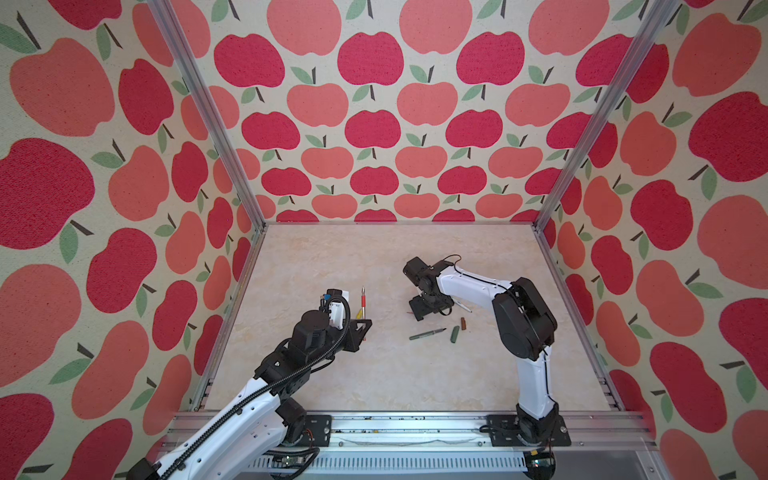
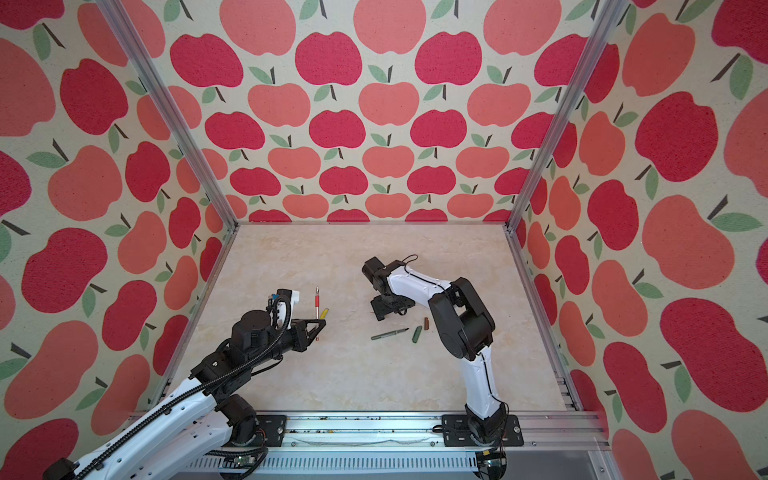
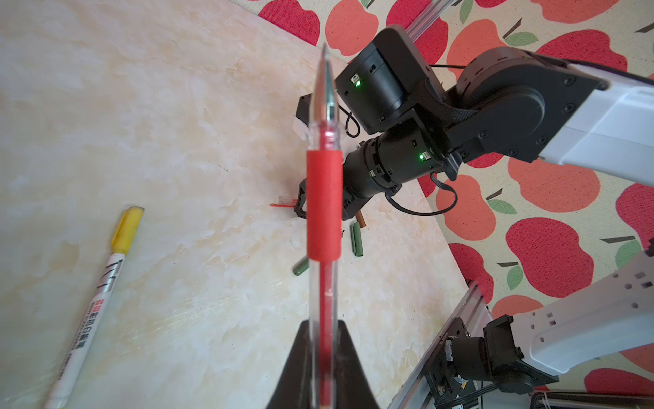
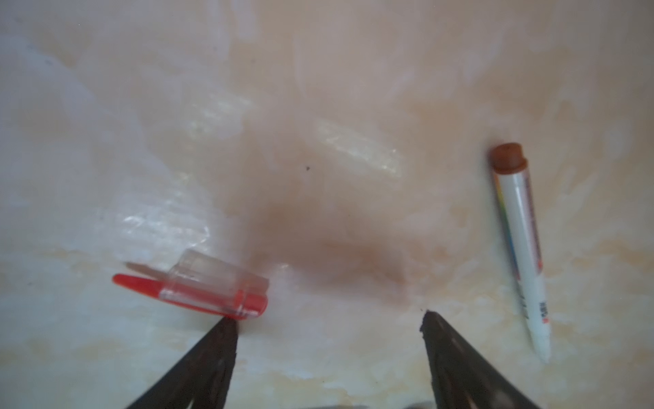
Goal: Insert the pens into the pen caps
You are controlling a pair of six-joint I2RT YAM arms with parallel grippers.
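My left fingers (image 3: 295, 371) are clenched on the red pen (image 3: 323, 212). They grip its clear barrel below the red sleeve, and the pen sticks straight out from between them with its metal tip farthest from the grip. I have it held clear of the table (image 1: 332, 257). A white pen with a yellow end (image 3: 102, 283) lies flat on the table off to one side of those fingers, apart from them.

My right fingers (image 4: 208, 361) are spread wide and hold nothing, with their tips low over the table. The red cap (image 4: 198, 288), clip and all, lies on the table right at the tip of one finger. It sits mostly to the outer side of that tip rather than in the gap, and I cannot tell whether they touch. Out past the opposite finger, apart from it, lies a white pen with a brown end (image 4: 518, 248).

In a top view the dark green pen (image 1: 427, 333), the green cap (image 1: 455, 334) and the brown cap (image 1: 463, 323) lie near the right fingers, on the side toward the arm bases. The two caps are just beside each other, and the green cap is just off the pen's tip.
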